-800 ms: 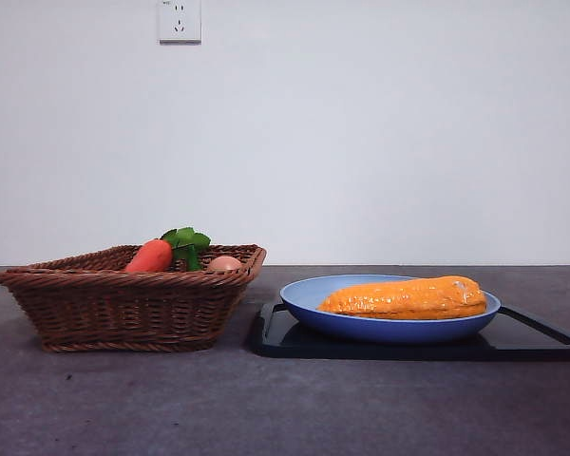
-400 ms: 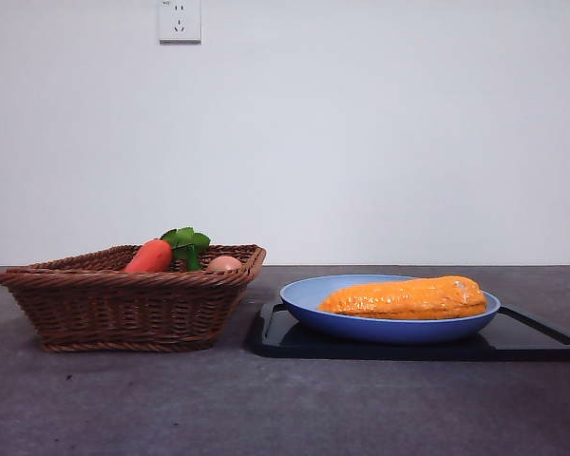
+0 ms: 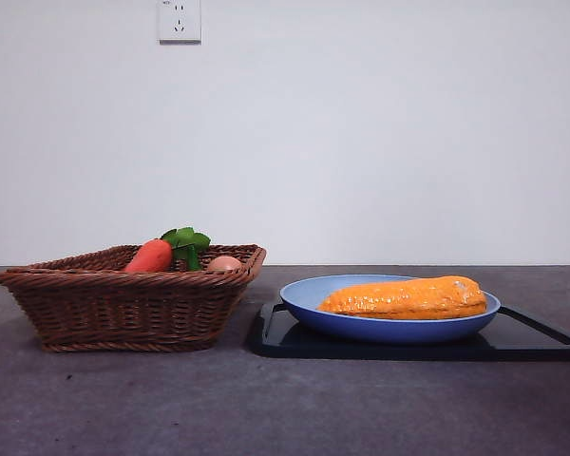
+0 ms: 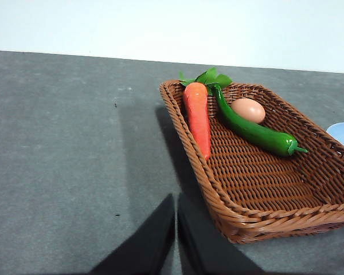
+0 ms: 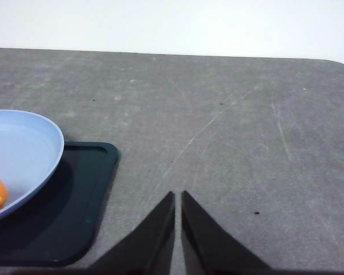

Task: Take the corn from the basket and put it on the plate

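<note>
Yellow-orange corn [image 3: 404, 297] lying in light-blue plate [image 3: 389, 328] on black tray [image 3: 537, 334], wicker basket [image 3: 123, 309] alongside with carrot [image 4: 198, 117], left gripper [image 4: 176, 220] and right gripper [image 5: 178, 220] both closed, empty, over bare table.

one corn [image 3: 404, 297] is lying on one plate [image 3: 361, 328], which is sitting on one tray [image 3: 537, 337]. one basket [image 4: 258, 189] is holding one carrot [image 4: 198, 117], one green pepper [image 4: 252, 130] and one egg [image 4: 248, 110].
</note>
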